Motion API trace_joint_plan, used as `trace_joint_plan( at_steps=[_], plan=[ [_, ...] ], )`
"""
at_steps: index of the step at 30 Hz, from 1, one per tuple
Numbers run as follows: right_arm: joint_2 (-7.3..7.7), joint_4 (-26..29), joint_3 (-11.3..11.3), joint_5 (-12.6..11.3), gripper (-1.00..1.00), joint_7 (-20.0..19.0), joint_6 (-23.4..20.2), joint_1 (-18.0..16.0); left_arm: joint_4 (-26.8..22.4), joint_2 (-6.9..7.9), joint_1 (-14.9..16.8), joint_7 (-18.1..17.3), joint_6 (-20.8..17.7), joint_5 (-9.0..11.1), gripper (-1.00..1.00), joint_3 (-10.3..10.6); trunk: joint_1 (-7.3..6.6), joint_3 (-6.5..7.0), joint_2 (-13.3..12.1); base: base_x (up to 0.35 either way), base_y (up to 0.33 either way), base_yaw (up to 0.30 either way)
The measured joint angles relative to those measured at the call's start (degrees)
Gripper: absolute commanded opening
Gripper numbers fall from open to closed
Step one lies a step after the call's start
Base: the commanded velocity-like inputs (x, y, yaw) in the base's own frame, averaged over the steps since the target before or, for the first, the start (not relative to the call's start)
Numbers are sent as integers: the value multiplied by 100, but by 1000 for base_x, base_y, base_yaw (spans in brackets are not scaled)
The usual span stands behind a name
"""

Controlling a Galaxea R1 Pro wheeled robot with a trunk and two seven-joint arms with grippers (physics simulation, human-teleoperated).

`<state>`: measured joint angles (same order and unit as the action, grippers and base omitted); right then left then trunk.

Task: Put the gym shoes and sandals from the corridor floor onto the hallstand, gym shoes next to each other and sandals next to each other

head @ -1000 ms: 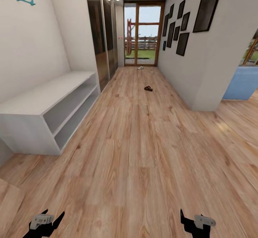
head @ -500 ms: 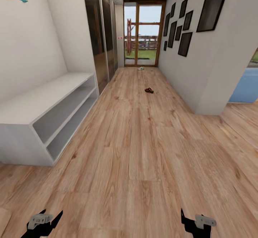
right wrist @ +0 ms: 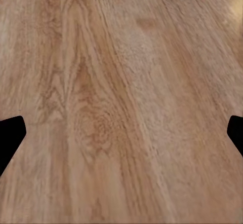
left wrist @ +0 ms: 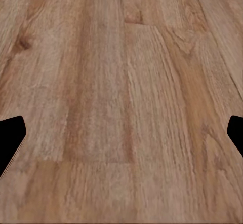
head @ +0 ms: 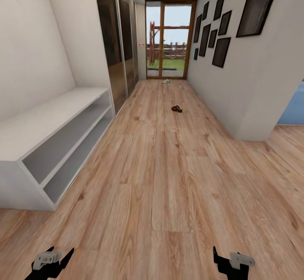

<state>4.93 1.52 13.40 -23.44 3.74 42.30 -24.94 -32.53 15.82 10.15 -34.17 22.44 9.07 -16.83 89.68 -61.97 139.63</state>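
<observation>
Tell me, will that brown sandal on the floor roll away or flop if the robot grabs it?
The sandal looks low and flat on the corridor floor, so it probably won't roll. It looks small, so likely light. Whether its straps flop is too far off to tell.

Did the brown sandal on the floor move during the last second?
No. The sandal keeps its spot on the floor planks below the door; the camera rolled forward.

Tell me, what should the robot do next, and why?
Probably roll forward down the corridor floor. A brown sandal lies far ahead, a pale shoe farther by the glass door. Both open grippers, left and right, hold nothing.
</observation>
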Motion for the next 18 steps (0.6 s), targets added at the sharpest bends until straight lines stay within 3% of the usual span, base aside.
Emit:
trace_joint_plan(
  at_steps=[18],
  plan=[
    [-25, 5, -1, 0, 100, 0, 0, 0, 4, -8, 0, 0, 0, -5, 100, 0, 0, 0, 0, 338, -5, 0]
  ],
)
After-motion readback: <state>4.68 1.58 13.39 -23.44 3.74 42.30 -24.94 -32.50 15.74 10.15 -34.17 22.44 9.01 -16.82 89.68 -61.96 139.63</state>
